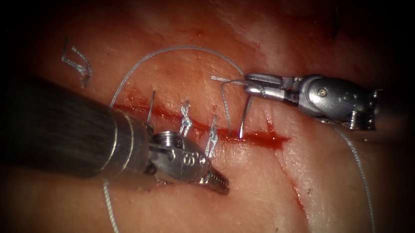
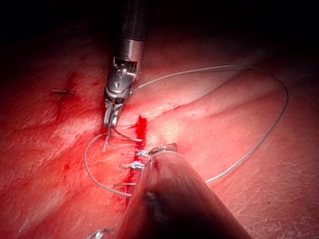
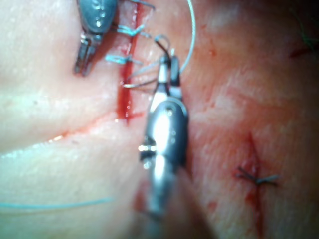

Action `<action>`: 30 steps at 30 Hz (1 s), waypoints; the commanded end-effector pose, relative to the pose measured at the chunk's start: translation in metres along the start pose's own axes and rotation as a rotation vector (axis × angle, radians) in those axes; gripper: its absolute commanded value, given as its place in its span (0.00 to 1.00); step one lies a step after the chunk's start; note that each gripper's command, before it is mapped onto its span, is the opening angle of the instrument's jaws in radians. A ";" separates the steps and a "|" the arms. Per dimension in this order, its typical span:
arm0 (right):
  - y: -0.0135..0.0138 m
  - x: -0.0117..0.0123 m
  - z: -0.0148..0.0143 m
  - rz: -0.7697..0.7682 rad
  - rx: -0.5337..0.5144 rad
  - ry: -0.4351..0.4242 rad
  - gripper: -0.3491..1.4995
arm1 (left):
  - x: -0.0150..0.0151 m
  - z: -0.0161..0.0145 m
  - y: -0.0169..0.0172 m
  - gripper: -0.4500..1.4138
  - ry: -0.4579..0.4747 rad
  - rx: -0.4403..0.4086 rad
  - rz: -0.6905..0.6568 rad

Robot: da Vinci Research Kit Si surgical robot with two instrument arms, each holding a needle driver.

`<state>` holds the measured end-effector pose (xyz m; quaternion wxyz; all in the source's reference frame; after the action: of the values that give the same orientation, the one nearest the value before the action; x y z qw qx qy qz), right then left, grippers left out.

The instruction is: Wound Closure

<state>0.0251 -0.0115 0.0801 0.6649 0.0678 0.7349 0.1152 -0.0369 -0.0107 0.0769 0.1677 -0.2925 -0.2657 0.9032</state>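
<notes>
Item 1: pale pink slab of pork-belly tissue [image 1: 240,204], with a red, fluid-lined horizontal cut [image 1: 261,137]; knotted stitches of pale thread [image 1: 185,122] cross its left stretch, and the right stretch lies unclosed.

Item 2: right silver two-jawed end effector [image 1: 250,83], above the cut, clenched on the thin curved steel needle [image 1: 244,115] near its blunt end. The needle's long axis runs almost straight down from the jaws, its tip at the upper lip of the cut (whether it has entered the tissue cannot be told).

Item 3: fine grey suture thread [image 1: 173,51], arching in a wide loop above the cut from the right tool's jaws.

Item 4: left silver serrated end effector [image 1: 214,182], below the cut, jaws slightly parted, grasping nothing; the right tool is nearer the needle.

Open room: bare tissue to the right of the needle and below the cut.
</notes>
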 end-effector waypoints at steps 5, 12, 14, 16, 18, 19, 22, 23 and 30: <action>-0.0003 -0.0004 0.0008 0.038 0.003 0.005 0.00 | -0.0002 0.0008 -0.0002 0.14 0.001 0.000 0.003; -0.0005 -0.0005 0.0008 0.067 0.005 -0.011 0.00 | -0.0003 0.0008 -0.0004 0.14 0.000 -0.001 0.005; -0.0006 -0.0006 0.0007 0.066 0.015 -0.018 0.00 | -0.0004 0.0007 -0.0004 0.14 0.000 -0.001 0.006; -0.0007 -0.0006 0.0004 0.065 0.018 -0.023 0.00 | -0.0005 0.0006 -0.0004 0.14 0.000 -0.002 0.007; -0.0007 -0.0006 0.0001 0.065 0.024 -0.022 0.00 | -0.0006 0.0006 -0.0004 0.14 0.000 -0.003 0.008; -0.0007 -0.0006 0.0000 0.065 0.027 -0.022 0.00 | -0.0006 0.0005 -0.0005 0.14 0.000 -0.003 0.008; -0.0008 -0.0006 0.0000 0.076 0.042 -0.020 0.00 | -0.0007 0.0005 -0.0005 0.14 0.000 -0.003 0.009; -0.0008 -0.0006 0.0001 0.077 0.046 -0.022 0.00 | -0.0007 0.0005 -0.0005 0.14 0.000 -0.004 0.009; -0.0009 -0.0005 0.0005 0.119 0.067 -0.005 0.00 | -0.0007 0.0005 -0.0006 0.13 0.000 -0.003 0.010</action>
<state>0.0248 -0.0123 0.0797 0.6560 0.1351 0.7309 0.1309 -0.0361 -0.0105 0.0773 0.1632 -0.2935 -0.2659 0.9036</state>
